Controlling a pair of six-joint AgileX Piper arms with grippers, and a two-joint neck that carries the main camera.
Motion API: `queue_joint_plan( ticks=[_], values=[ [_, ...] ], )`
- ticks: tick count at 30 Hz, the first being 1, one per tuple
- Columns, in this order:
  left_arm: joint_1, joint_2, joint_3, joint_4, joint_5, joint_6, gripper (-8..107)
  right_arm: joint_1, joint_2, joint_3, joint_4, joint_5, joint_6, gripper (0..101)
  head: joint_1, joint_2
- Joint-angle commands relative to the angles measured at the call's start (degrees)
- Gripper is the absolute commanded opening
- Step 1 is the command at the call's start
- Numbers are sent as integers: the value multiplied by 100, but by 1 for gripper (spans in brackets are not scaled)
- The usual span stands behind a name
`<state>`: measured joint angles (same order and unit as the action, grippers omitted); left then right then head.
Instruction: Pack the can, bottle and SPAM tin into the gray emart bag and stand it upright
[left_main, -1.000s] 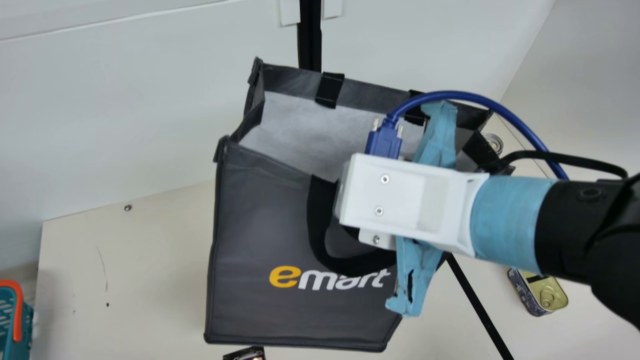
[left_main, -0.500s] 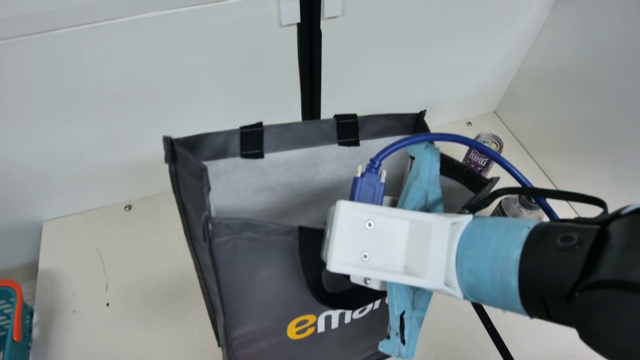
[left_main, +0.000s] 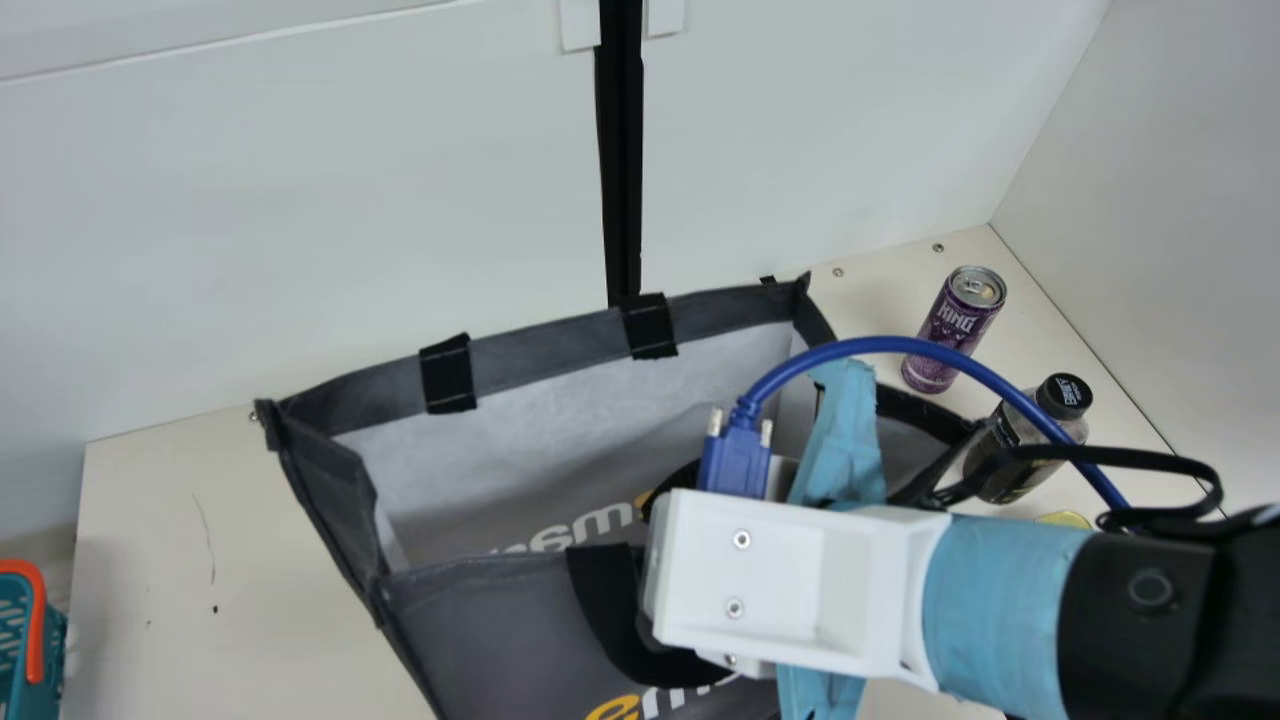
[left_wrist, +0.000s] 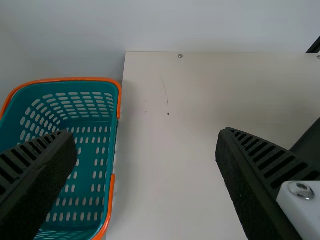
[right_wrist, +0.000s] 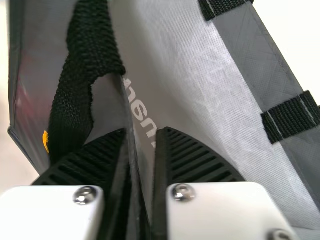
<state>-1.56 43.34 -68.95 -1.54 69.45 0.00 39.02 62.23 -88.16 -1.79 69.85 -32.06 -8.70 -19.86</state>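
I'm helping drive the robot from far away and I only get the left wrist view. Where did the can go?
Observer: It's the purple can, on the table outside the bag, toward the main view's right side.

Operator: Is the bottle near it?

Observer: Yes, the bottle with the black cap is right beside the can, on the table too.

Operator: And what's my other hand doing?

Observer: In the right wrist view, your right hand is pinching the top edge of the bag's wall, one finger on each side.
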Motion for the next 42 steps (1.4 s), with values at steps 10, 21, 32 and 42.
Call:
queue_joint_plan(
  ticks=[10,21,32,42],
  values=[
    [0,0,0,0,0,0,90,103,-310,98,69,5,143,70,-130,-14],
    [0,0,0,0,0,0,90,-17,-633,54,295,5,136,95,-130,-14],
    [0,0,0,0,0,0,90,-21,-790,-209,477,5,323,95,-130,-14],
    [0,0,0,0,0,0,90,-140,-855,-593,456,5,500,95,-130,-14]
  ],
)
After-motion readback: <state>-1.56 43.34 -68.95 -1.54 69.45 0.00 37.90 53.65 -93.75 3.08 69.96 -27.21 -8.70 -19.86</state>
